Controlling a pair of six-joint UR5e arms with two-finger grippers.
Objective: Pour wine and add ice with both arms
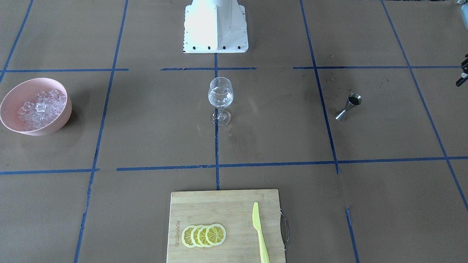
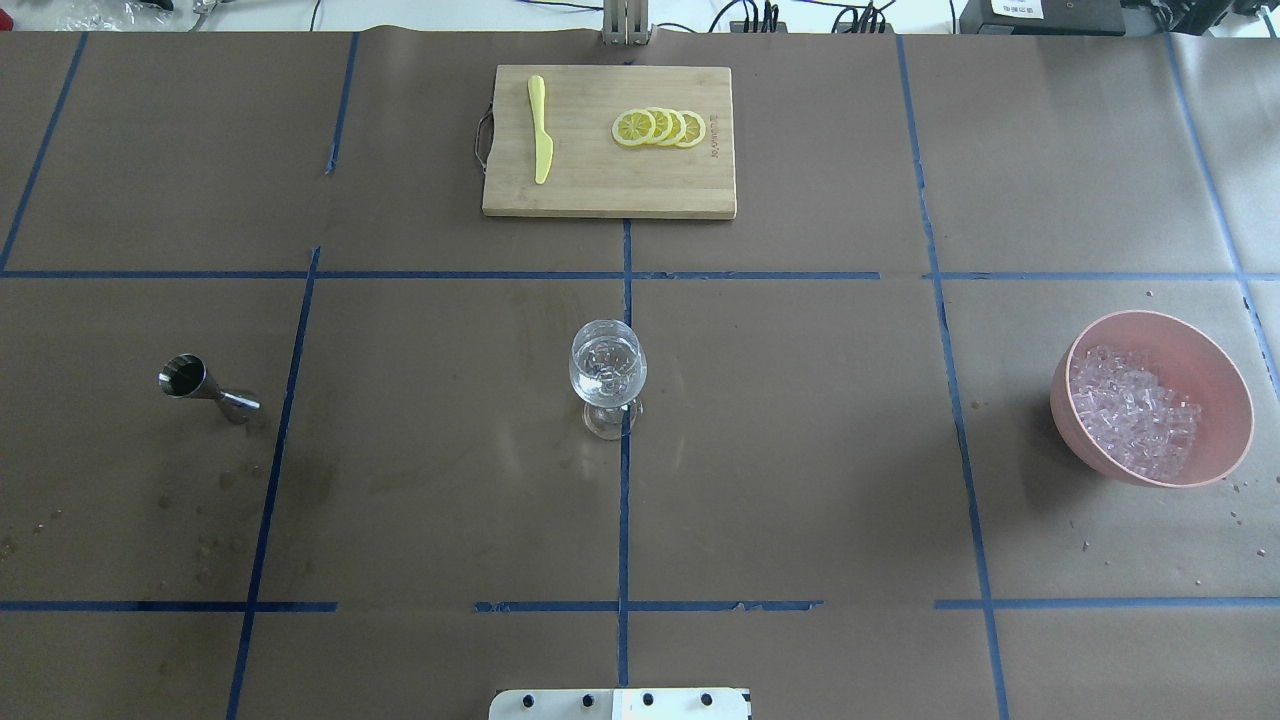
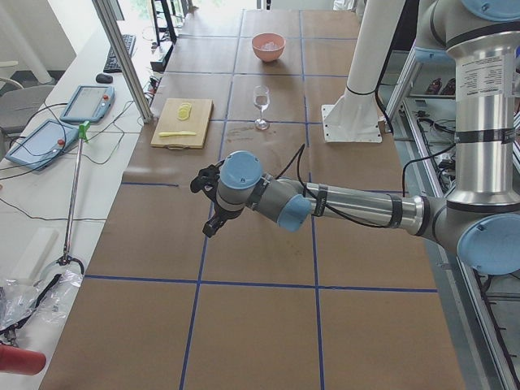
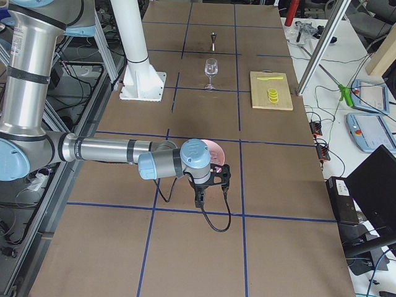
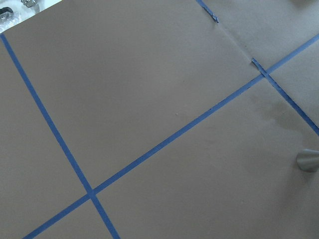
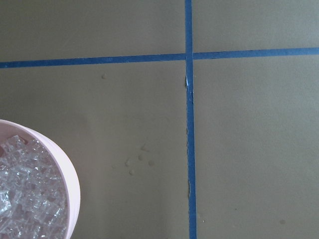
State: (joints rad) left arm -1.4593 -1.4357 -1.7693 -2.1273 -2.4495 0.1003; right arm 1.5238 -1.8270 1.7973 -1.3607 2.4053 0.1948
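Across the taped table [image 2: 800, 450], ice [image 2: 1135, 420] heaped in pink bowl [image 2: 1228, 385] near right gripper [image 4: 209, 185], left gripper [image 3: 206, 203] well apart, fingers spread wide on both.

Brown tabletop [image 2: 800, 450], blue tape grid [image 2: 625, 275]. At three o'clock, a pink bowl [image 2: 1205, 365] of clear ice [image 2: 1130, 415]. At twelve, a pale wood board [image 2: 600, 190] with yellow lemon slices [image 2: 658, 127] and a lime-green knife [image 2: 540, 130].
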